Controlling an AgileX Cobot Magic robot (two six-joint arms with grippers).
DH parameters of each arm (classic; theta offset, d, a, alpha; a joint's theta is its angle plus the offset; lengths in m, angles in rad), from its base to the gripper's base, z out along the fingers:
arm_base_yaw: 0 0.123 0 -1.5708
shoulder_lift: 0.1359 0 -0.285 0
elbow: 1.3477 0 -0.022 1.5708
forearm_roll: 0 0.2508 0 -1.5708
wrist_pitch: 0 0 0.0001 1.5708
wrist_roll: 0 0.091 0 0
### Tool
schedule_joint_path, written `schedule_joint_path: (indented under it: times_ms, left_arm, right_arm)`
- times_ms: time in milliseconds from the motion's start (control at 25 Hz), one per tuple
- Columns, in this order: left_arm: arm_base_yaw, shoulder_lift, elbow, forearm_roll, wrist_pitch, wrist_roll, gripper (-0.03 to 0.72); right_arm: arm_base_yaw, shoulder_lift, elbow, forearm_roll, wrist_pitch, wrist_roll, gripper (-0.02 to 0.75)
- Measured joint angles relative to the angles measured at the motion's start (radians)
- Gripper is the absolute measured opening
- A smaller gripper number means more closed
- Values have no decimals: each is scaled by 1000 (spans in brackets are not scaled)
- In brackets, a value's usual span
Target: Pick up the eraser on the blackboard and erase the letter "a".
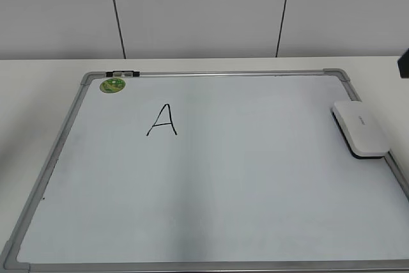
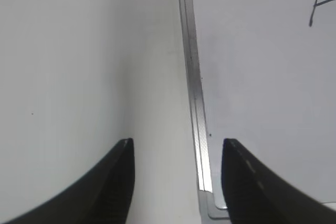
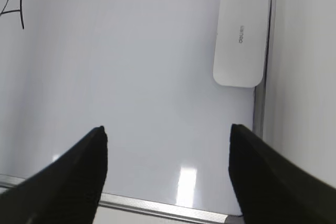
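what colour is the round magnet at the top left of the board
Green with a lighter yellowish pattern; the magnet shows best in the exterior view.

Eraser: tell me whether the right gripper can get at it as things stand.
Probably yes. The eraser lies flat by the blackboard's right frame, nothing on or beside it, and the right gripper is open, facing it.

White tabletop carries blackboard, lying flat, filling most of surface. Board white, thin grey metal frame, grey corner caps. Bare table strip visible behind board, along its left edge, at far right. Table meets pale panelled wall at rear. In left wrist view, frame edge sits directly on table.
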State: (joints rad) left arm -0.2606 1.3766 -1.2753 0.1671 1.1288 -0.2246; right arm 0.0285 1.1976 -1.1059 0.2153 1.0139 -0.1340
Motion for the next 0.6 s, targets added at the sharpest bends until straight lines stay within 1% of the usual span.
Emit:
schedule_joint_path:
  times_ms: [120, 320, 480, 600]
  left_arm:
    - [-4, -126, 104, -14, -50, -6, 382]
    - [-47, -350, 286, -10, -89, -9, 370]
    - [-63, -525, 444, -8, -93, -9, 370]
    - [-68, -674, 540, -6, -93, -3, 370]
  right_arm:
    - [0, -121, 125, 0, -12, -2, 534]
    - [0, -352, 331, 0, -19, 5, 534]
    - [0, -511, 461, 0, -19, 19, 533]
    - [0, -598, 526, 0, -5, 45, 533]
